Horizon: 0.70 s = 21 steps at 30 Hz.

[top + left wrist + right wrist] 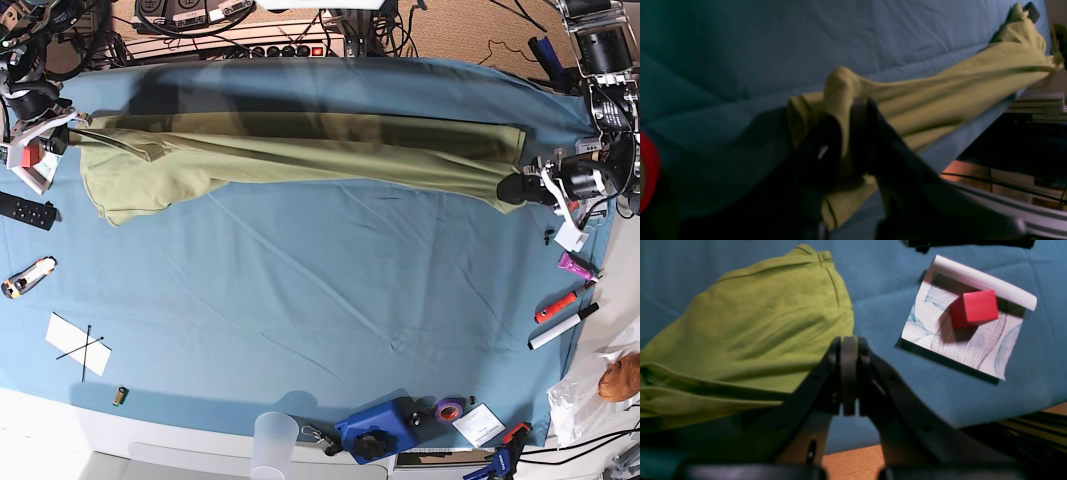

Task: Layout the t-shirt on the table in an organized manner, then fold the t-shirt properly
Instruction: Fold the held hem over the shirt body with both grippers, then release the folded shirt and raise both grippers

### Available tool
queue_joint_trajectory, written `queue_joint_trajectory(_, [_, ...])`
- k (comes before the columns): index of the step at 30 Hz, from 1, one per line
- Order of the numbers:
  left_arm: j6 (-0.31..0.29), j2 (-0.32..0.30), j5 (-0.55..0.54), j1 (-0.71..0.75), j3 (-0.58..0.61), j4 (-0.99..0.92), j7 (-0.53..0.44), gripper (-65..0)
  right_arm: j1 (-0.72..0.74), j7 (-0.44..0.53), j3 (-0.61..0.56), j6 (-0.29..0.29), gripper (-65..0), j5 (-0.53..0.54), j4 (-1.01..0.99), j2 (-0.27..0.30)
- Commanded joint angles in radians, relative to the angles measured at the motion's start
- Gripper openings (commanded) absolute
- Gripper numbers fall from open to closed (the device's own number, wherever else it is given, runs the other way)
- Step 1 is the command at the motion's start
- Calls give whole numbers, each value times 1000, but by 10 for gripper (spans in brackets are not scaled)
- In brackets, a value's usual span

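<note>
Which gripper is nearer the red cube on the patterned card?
Right. The right gripper sits shut just beside the red cube, at the t-shirt end there; the left gripper pinches the opposite end.

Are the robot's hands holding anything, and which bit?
Both pinch the t-shirt. The left gripper is shut on a bunched end of it. The right gripper holds the opposite end, though the exact spot is hidden. The shirt hangs stretched between them.

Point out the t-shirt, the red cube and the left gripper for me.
t-shirt [300,150]: base view, stretched mid-body.
red cube [973,307]: right wrist view, its front face.
left gripper [853,133]: left wrist view, fingertips pinching the cloth.
</note>
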Motion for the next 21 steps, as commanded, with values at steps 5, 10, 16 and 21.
queue_joint_trajectory(5, [-1, -22, -13, -16, -9, 14, -8, -411, 0, 8, 7, 33, -469, -12, 13, 23])
queue_joint_trajectory(10, [4, -22, 47, -14, -9, 14, -8, -383, 0, 5, 7, 32, -454, -12, 13, 23])
queue_joint_trajectory(16, [15, -18, 87, 34, -8, 14, -45, -383, 0, 37, 8, 32, -454, -12, 13, 23])
queue_joint_trajectory(21, [45, 31, 124, 64, -8, 14, -79, -383, 0, 93, 8, 32, -454, -12, 13, 23])
